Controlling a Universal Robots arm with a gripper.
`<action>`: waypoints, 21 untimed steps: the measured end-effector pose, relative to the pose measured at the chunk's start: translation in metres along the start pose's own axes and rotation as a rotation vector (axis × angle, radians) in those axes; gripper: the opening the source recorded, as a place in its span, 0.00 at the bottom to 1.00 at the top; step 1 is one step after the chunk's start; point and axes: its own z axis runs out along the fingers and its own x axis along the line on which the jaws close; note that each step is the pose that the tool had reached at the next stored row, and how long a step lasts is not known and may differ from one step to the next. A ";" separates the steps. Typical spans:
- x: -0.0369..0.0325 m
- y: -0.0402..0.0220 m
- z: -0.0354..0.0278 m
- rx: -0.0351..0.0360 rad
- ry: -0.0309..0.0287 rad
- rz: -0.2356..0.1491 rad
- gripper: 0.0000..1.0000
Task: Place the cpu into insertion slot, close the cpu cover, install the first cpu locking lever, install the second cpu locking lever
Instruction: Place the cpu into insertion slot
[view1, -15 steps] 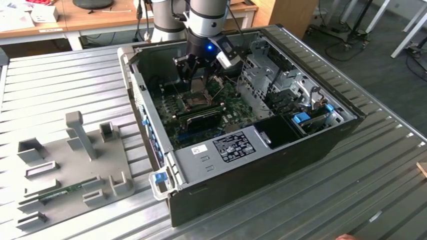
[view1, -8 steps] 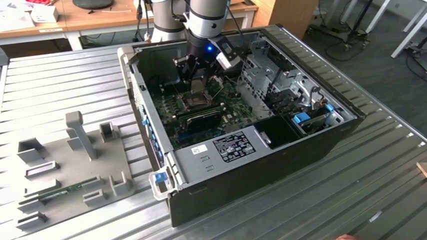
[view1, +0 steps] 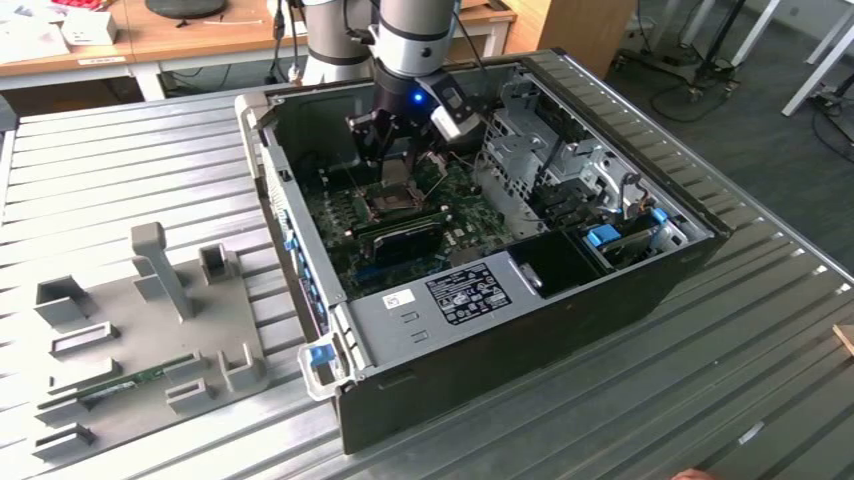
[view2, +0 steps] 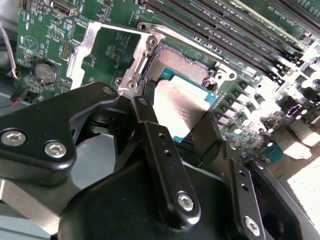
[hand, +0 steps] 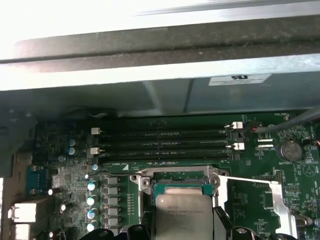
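Observation:
My gripper (view2: 175, 119) is shut on the cpu (view2: 181, 111), a small square chip with a grey metallic top, pinched by its edges between two black fingers (view2: 150, 125). The chip hangs just over the insertion slot (view2: 179, 64), covering part of it while the rest of the contact field stays bare. The cpu cover (view2: 84, 47), a thin silvery frame, stands swung open beside the socket. In the first wrist view the cpu (hand: 182, 216) hangs just above the socket, with the cover (hand: 278, 199) open alongside. In the exterior view the gripper (view1: 398, 165) reaches down into the case over the socket (view1: 396, 197).
The green motherboard (view1: 447, 215) lies inside an open computer case (view1: 534, 330) with tall walls. Long memory slots (hand: 165, 142) run close beside the socket, and a coin battery (view2: 44, 72) lies near the cover. A grey fixture tray (view1: 147, 330) lies at the exterior view's left.

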 end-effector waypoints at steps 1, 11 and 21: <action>0.0000 0.0000 0.0001 -0.0002 -0.0009 0.010 0.54; 0.0000 0.0000 0.0004 -0.0007 -0.0030 0.033 0.54; 0.0000 -0.0001 0.0005 -0.0012 -0.0054 0.060 0.54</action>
